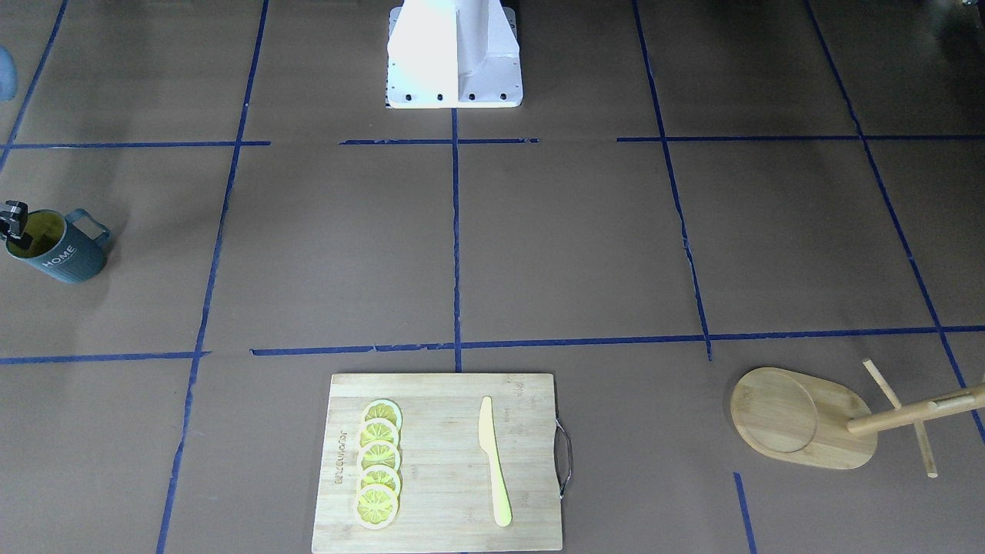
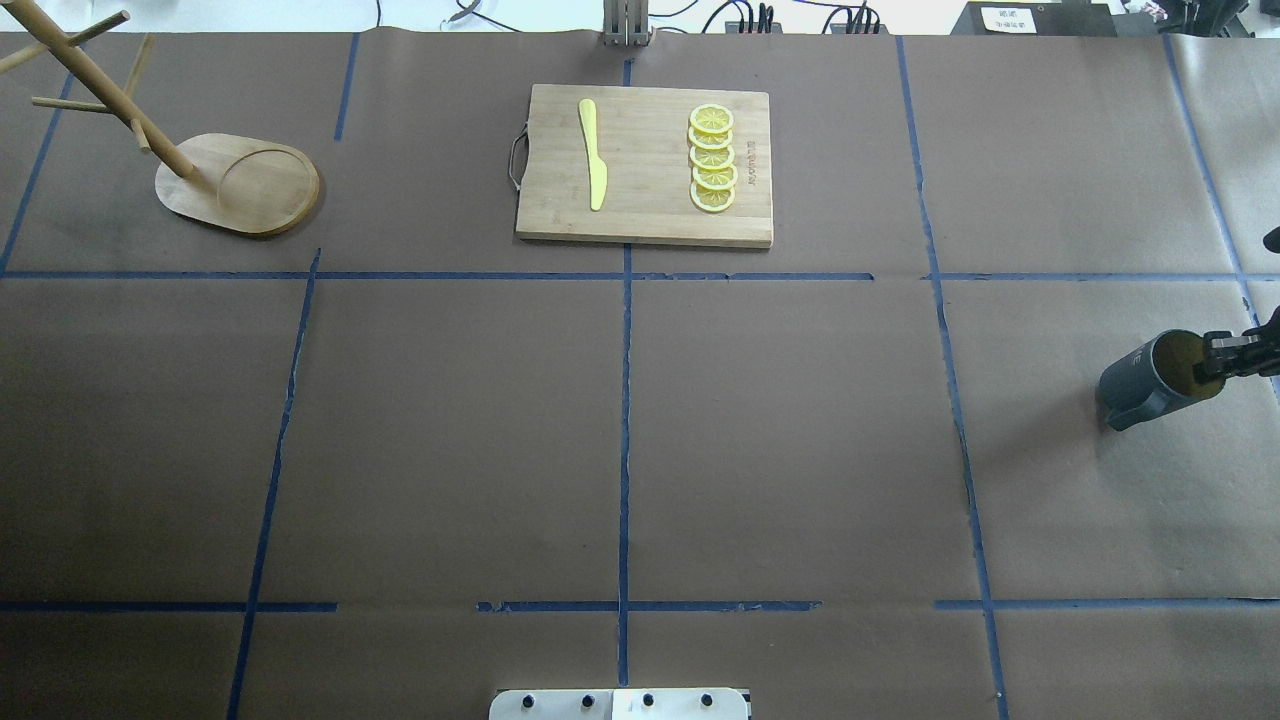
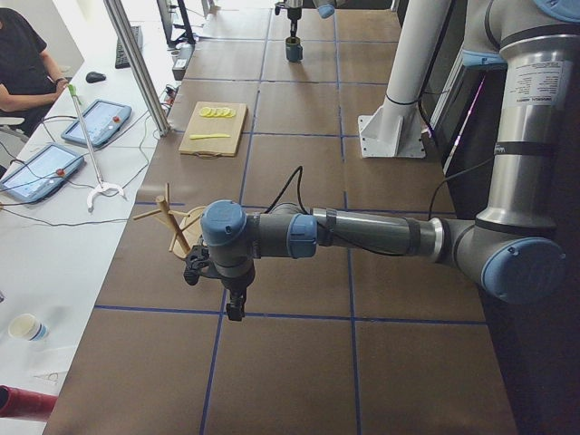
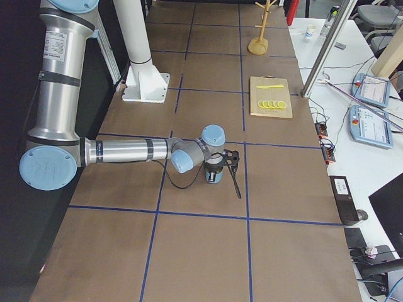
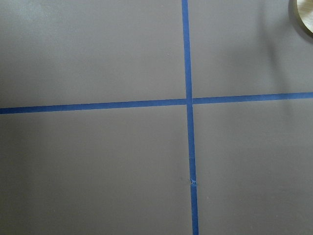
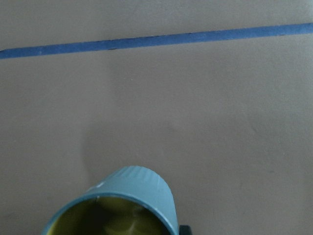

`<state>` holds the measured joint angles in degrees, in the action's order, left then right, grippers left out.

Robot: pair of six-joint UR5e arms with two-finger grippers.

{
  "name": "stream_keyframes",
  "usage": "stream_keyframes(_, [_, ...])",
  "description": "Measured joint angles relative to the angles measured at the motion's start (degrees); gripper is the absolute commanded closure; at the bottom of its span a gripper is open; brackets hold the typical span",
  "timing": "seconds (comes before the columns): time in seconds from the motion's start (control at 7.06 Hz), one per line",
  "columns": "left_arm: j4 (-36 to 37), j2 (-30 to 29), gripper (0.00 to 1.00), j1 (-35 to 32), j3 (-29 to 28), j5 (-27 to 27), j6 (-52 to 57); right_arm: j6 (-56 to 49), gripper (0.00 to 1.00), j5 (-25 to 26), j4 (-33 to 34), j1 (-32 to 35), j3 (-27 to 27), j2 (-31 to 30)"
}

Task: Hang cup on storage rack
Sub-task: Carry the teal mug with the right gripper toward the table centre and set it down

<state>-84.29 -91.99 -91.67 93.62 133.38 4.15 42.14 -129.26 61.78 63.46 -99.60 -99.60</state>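
Blue-grey and ribbed, the cup (image 1: 65, 254) stands at the robot's far right end of the table (image 2: 450, 450), well apart from everything else. Its yellow-olive inside holds only one side of the right gripper (image 1: 15, 225), which is pinched on the rim wall at the outer edge of the cup. The cup's long axis is close to vertical, with the mouth facing up. Its angular handle points back toward the robot's base and the middle of the table, and the white "HOME" lettering faces the operators' side.

At the opposite far corner, on the robot's left, the storage rack (image 2: 190, 190) stands on its oval base. The round recess lies beside the post, and the thin pegs cross the post higher up.

Between them, at the far edge, a bamboo cutting board (image 2: 650, 220) carries a row of lemon slices (image 2: 712, 158) and a yellow knife (image 2: 593, 150), lying apart from each other.

The left gripper (image 3: 228, 290) hangs over bare table near the rack, and whether it is spread or closed cannot be told.
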Motion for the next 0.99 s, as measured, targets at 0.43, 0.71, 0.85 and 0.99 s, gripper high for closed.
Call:
stream_keyframes(0.43, [0.0, -0.03, 0.0, 0.0, 0.41, 0.06, -0.02, 0.6, 1.0, -5.03, 9.32, 3.27, -6.07, 3.09])
stream_keyframes(0.71, [0.0, -0.1, 0.0, 0.0, 0.49, 0.12, -0.02, 4.83, 1.0, -4.85, 23.15, 2.06, -10.34, 11.92])
stream_keyframes(0.85, [0.0, -0.11, 0.0, 0.0, 0.51, 0.13, -0.04, 12.09, 1.0, -3.13, 25.55, -1.78, -10.96, 16.75])
stream_keyframes(0.99, [0.0, -0.12, 0.0, 0.0, 0.51, 0.13, -0.08, 22.4, 1.0, 0.52, 26.57, -8.21, -10.95, 22.51])
